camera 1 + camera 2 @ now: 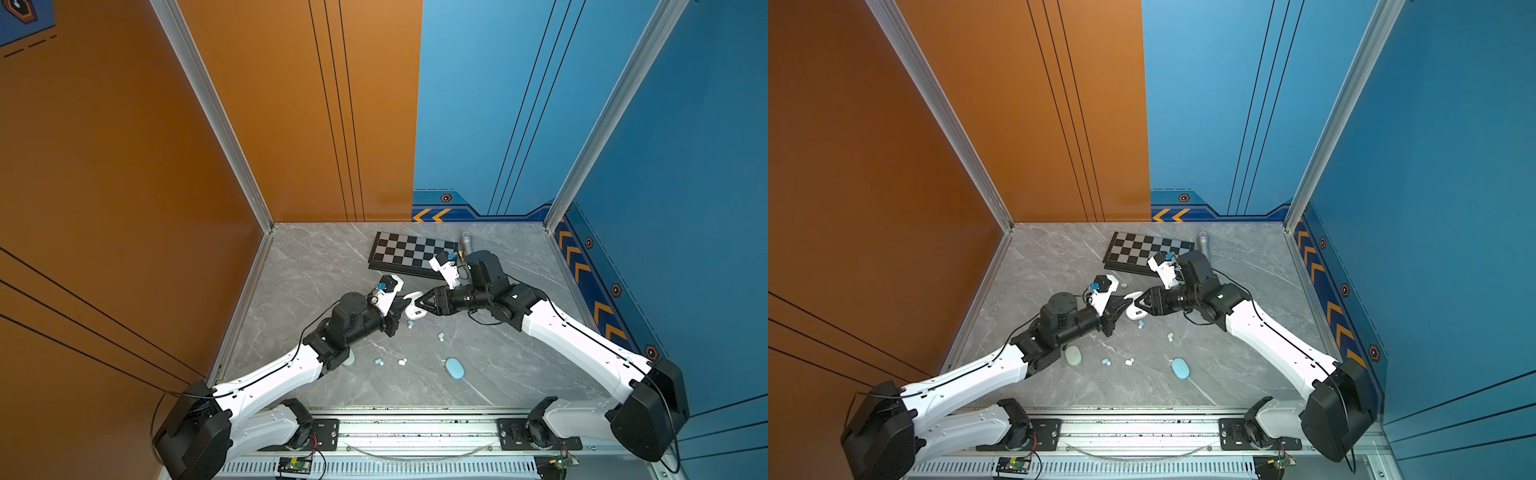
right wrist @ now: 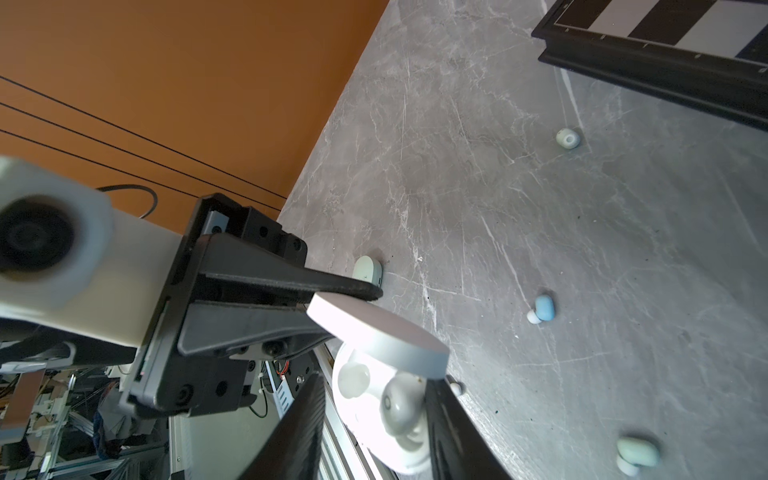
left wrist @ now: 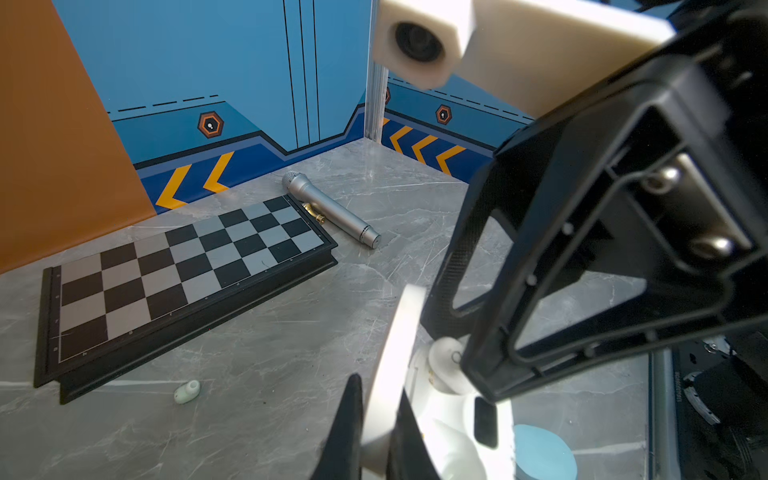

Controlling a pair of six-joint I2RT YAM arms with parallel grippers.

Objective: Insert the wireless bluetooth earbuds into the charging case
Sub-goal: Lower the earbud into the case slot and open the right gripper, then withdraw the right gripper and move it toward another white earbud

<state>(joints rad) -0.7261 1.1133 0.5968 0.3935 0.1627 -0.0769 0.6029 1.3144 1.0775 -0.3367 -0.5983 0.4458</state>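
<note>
The white charging case [image 1: 417,312] [image 1: 1134,312] hangs open above the middle of the table. My left gripper [image 1: 402,306] [image 3: 380,424] is shut on its raised lid [image 3: 401,353] [image 2: 374,328]. My right gripper [image 1: 420,305] [image 2: 376,386] stands open over the case's base. A white earbud [image 2: 399,405] [image 3: 446,365] sits in a well of the base between its fingers, close against one finger. Loose earbuds lie on the table: light blue ones [image 1: 410,324] [image 1: 378,362], a white one [image 1: 402,362] and mint ones [image 1: 441,336] [image 3: 187,391].
A closed light blue case [image 1: 455,368] lies at the front middle. A mint case [image 1: 1073,355] lies partly under my left arm. A chessboard [image 1: 415,251] and a silver microphone [image 3: 332,208] lie at the back, beside my right wrist.
</note>
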